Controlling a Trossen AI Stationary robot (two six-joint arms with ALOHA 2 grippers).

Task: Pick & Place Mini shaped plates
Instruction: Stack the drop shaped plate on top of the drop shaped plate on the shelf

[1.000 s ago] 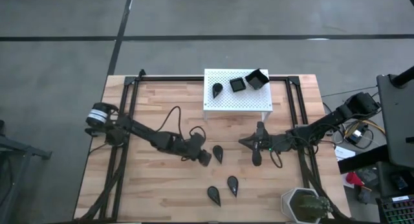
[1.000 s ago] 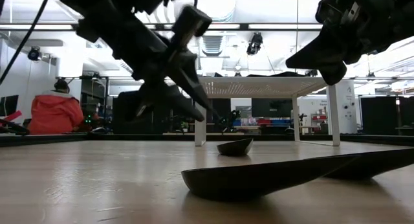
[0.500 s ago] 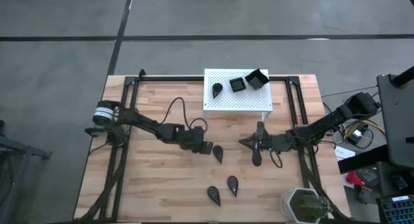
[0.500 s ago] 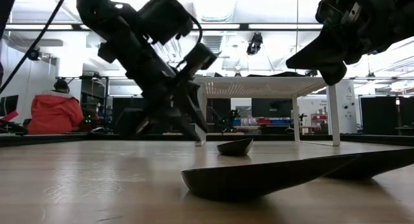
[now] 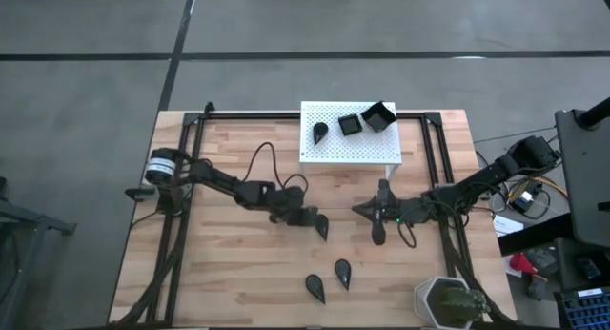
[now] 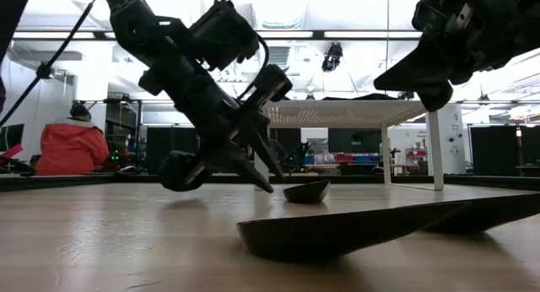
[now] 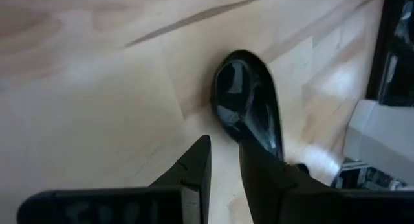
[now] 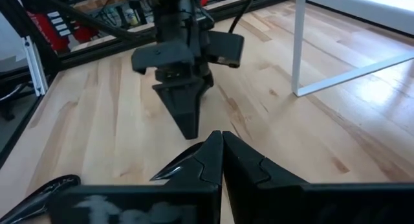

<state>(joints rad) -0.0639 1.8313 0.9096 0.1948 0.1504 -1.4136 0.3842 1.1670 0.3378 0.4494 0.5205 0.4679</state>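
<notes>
From above, the left gripper (image 5: pixel 307 216) reaches low over the wooden table (image 5: pixel 229 282), its tips just beside the blunt end of a black teardrop plate (image 5: pixel 322 226). Two more teardrop plates (image 5: pixel 329 278) lie farther off toward the table's near edge. Beyond the gripper stands the white perforated stand (image 5: pixel 349 149), carrying one teardrop dish (image 5: pixel 320 132) and two square dishes (image 5: pixel 366 120). The right gripper (image 5: pixel 377 235) waits on the far side of the target plate, apart from it.

At table height, the left gripper (image 6: pixel 263 175) slants steeply down with its tips almost on the wood, immediately beside the small plate (image 6: pixel 306 191). Whether they touch its rim I cannot tell.

In the left wrist view, the fingers (image 7: pixel 197 166) stand narrowly apart, with nothing between them; the glossy teardrop plate (image 7: pixel 249 107) lies just ahead, and one finger overlaps its tapered end.

In the right wrist view, that arm's fingers (image 8: pixel 207 156) are pressed together and empty, facing the left gripper (image 8: pixel 187 130).

The risk, as I judge it: the gap looks slim for straddling the rim, so the finger could ride onto the dish and skid or flip it across the smooth wood.
</notes>
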